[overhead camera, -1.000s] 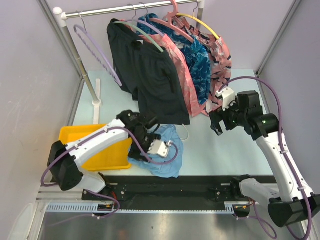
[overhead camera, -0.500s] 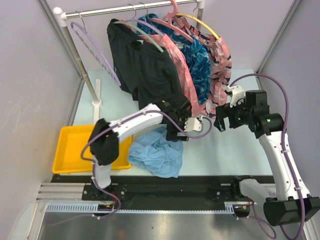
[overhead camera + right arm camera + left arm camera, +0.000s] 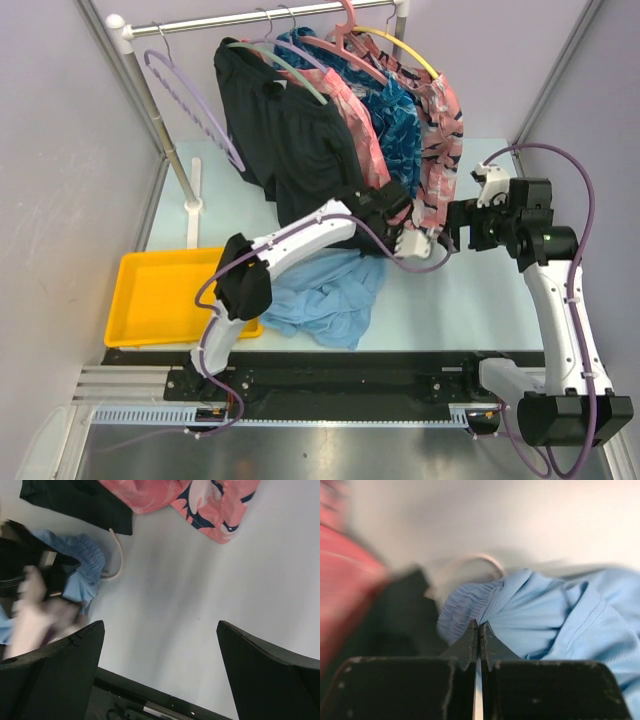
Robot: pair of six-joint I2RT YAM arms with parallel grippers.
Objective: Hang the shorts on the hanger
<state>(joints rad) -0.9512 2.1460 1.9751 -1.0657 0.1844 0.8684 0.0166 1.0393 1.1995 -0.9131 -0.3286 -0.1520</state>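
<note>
Yellow plastic tray (image 3: 150, 290) sits at the left edge of the desk (image 3: 440, 300). Behind it, the hanger (image 3: 195, 105) hangs by itself from the rail (image 3: 200, 24), left of the black shorts (image 3: 300, 150). The light blue shorts (image 3: 325, 295) lie crumpled on the desk near the tray, with one waistband corner raised toward the rack. The left end effector (image 3: 479, 626) has its fingers pressed together on that gathered waistband. Farther right, the right end effector (image 3: 160, 625) hovers above the desk, fingers spread wide, holding nothing.
</note>
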